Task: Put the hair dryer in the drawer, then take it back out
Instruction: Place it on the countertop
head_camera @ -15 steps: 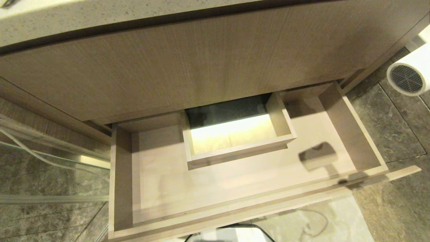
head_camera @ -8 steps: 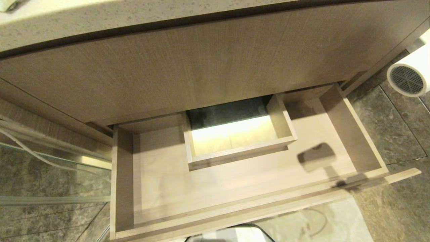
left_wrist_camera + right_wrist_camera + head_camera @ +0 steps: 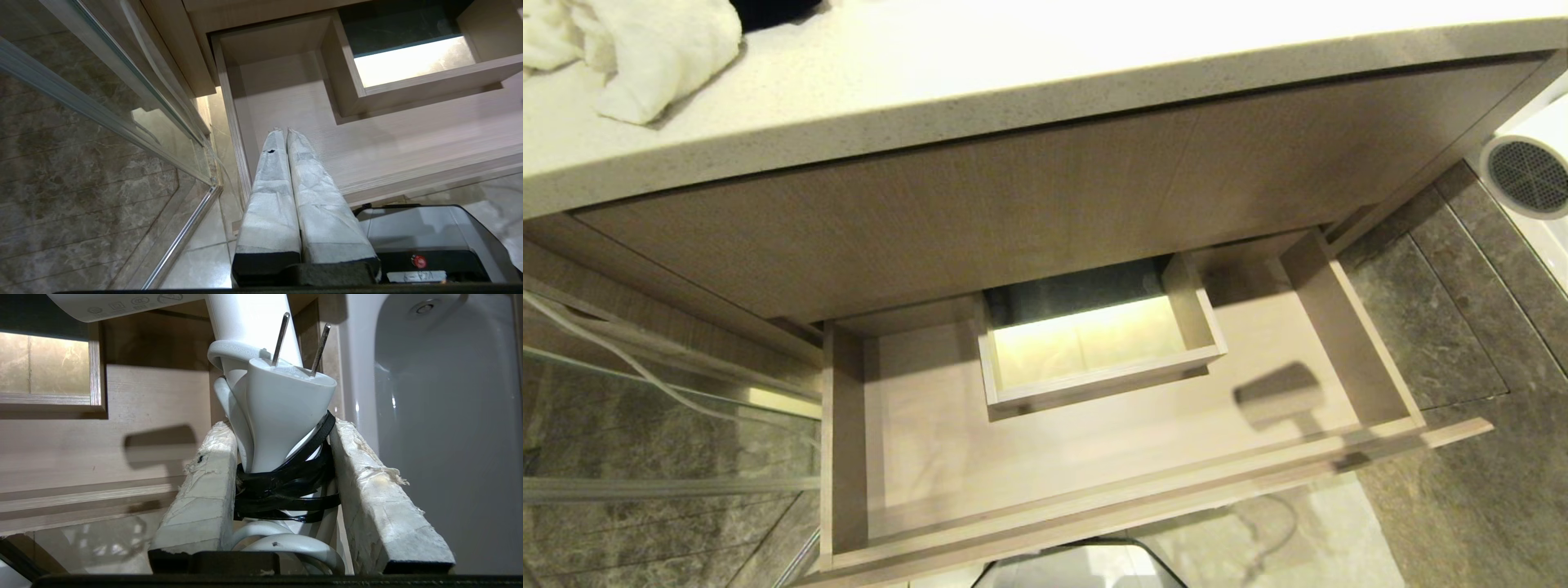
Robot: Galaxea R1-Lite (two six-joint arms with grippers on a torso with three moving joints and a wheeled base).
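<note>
The drawer (image 3: 845,441) stands pulled out, wide and shallow, light wood-grain, with a boxed cutout (image 3: 1094,343) at its middle back; nothing lies in it. The white hair dryer (image 3: 1531,175) hangs at the right edge of the head view, dark mesh grille facing me, outside and above the drawer's right end. In the right wrist view my right gripper (image 3: 282,426) is shut on the hair dryer (image 3: 253,318) at its handle, over the black-strapped cord bundle and plug. My left gripper (image 3: 284,130) is shut and holds nothing, parked above the drawer's (image 3: 367,139) left front corner.
A speckled countertop (image 3: 1013,57) with a white towel (image 3: 645,49) runs above the tall wood panel (image 3: 1013,204). A glass panel (image 3: 645,392) stands on the left. A white tub (image 3: 441,416) is right of the cabinet. Dark stone floor (image 3: 1445,327) lies on the right.
The whole head view has shifted: the camera rose, bringing the countertop and towel into sight. The hair dryer stays at the right edge in the right gripper's hold.
</note>
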